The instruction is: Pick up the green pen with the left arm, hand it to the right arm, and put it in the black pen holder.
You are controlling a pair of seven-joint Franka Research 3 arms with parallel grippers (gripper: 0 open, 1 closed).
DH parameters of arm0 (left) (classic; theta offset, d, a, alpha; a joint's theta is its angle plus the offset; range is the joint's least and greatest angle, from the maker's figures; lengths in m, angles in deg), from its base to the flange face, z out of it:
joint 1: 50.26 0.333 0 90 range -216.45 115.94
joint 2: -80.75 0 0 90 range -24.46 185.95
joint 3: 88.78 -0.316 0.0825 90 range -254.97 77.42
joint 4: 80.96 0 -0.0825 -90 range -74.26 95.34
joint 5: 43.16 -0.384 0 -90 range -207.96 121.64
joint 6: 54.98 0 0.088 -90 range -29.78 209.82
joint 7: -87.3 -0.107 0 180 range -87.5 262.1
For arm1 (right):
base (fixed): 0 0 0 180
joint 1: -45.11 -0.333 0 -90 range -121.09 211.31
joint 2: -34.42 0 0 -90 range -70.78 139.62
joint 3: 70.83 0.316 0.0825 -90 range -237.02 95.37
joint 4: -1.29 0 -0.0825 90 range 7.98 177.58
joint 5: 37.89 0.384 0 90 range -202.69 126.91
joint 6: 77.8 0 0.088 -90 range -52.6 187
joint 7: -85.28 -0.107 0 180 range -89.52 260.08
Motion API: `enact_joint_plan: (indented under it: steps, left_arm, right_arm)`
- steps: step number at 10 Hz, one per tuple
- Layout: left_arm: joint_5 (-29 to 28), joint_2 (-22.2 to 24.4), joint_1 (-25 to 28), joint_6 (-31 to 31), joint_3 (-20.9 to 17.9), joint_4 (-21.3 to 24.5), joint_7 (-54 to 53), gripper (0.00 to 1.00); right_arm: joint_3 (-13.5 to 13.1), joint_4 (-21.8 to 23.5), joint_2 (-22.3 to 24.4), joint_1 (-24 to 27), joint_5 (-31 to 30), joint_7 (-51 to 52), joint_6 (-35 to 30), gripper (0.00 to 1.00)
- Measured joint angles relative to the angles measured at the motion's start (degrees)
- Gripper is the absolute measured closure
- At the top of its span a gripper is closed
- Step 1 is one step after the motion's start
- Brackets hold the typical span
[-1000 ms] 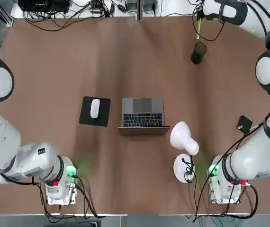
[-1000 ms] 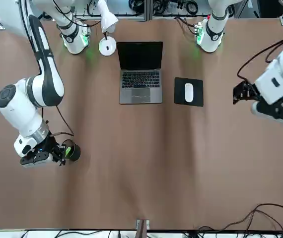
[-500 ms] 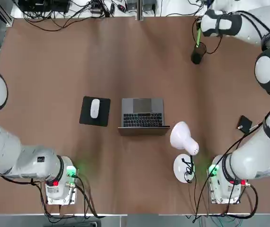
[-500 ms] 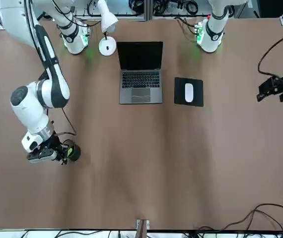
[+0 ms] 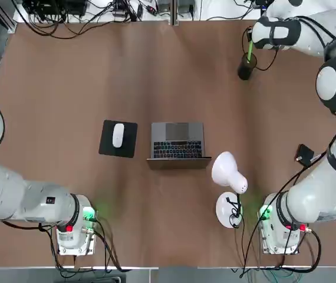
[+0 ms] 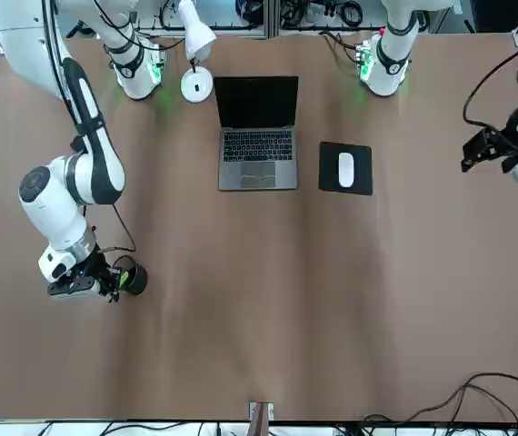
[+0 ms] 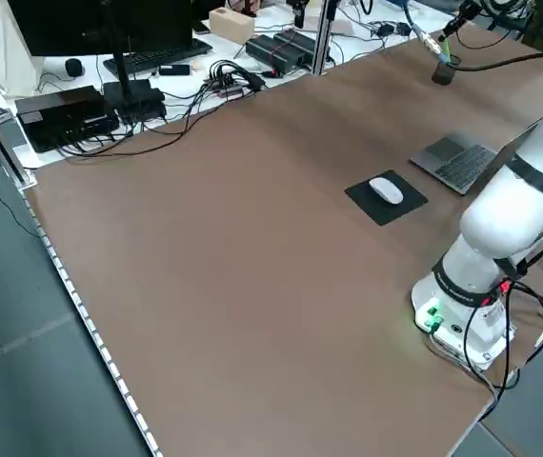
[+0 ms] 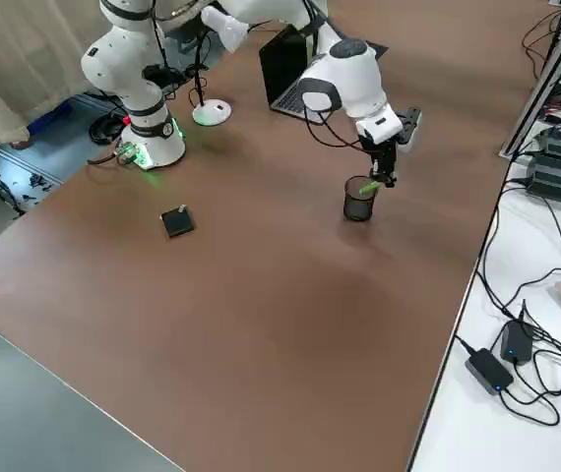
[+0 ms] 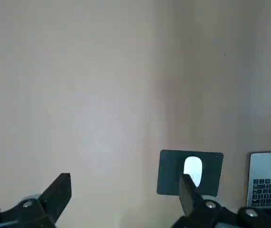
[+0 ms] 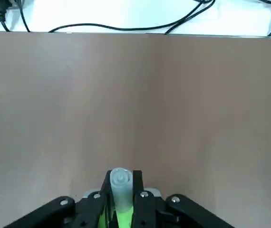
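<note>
Your left claw (image 9: 121, 199) hangs released above the bare tabletop (image 5: 156, 76), with the mouse (image 9: 192, 168) on its pad (image 9: 166, 175) showing beyond its fingers; the top view does not show this claw. Across at the far right corner, your right claw (image 8: 387, 169) is clenched on the green pen (image 5: 249, 49). The right side view shows the pen's lower end inside the black pen holder (image 8: 359, 202); the wrist view shows its pale cap and part of its green barrel.

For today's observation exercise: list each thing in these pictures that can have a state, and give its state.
Pen: held by right gripper, lower end in holder.
Holder: upright.
Right gripper: shut on pen.
Left gripper: open, empty.
Laptop: lid open.
Mouse: on its pad.
Lamp: upright.
</note>
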Motion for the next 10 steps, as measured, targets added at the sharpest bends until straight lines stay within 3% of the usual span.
enact_joint_plan:
  steps: [2, 7, 8, 9, 10]
  left_arm:
    - [-0.03, -0.36, -0.5, 0.53, 0.38, -0.31, -0.38, 0.0]
    - [-0.03, -1.68, -0.38, 0.83, 0.12, -1.93, 0.42, 0.0]
    - [-0.02, -1.9, -0.37, 0.89, 0.12, -2.35, 0.43, 0.0]
    - [-0.02, -2.29, -0.43, 0.89, 0.16, -2.67, 0.48, 0.0]
    - [-0.02, -2.71, -0.51, 0.94, 0.23, -2.94, 0.59, 0.0]
  right_arm:
    - [0.0, 0.05, -1.19, 0.25, -0.01, 0.22, 0.86, 0.81]
    - [0.09, -1.09, -1.71, 0.75, -0.05, 3.46, 1.5, 0.09]
    - [0.3, -3.13, -1.44, 0.72, -0.05, 3.48, -0.4, 0.0]
    - [0.48, -6.38, -0.42, 0.67, -0.01, 2.86, -6.35, 0.0]
    - [0.48, -10.63, 1.52, 0.69, 0.02, 1.11, -16.26, 0.0]
